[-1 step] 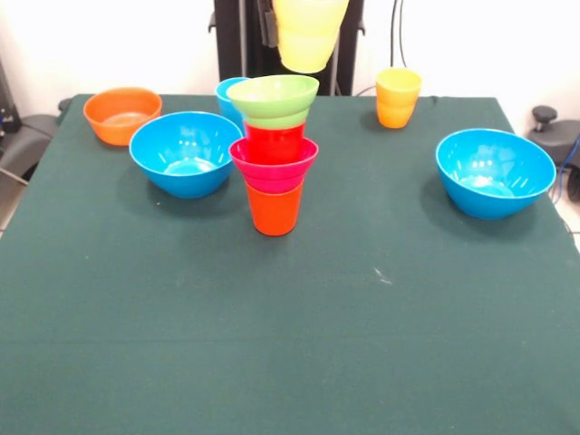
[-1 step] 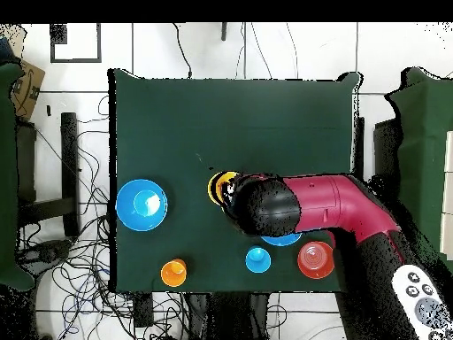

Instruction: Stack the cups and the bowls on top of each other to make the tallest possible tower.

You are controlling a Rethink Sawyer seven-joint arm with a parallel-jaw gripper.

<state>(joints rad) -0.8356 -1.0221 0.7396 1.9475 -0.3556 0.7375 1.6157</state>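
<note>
Claw grips the pale yellow cup [image 1: 309, 34], which hangs above the tower [image 1: 275, 154] mid-worktop [image 1: 272, 344]. Light, stiff, slick plastic, probably best pinched at the rim.

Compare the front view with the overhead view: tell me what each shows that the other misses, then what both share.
Front view only: the tower in full, an orange cup at the bottom, then a pink-red bowl, a red cup and a lime-green bowl on top, with a pale yellow cup hanging above it. Overhead view only: the red and black arm, which covers the tower, and its button panel at the edge. Both: the green table, the yellow-orange cup, the orange bowl and the light blue cup.
</note>
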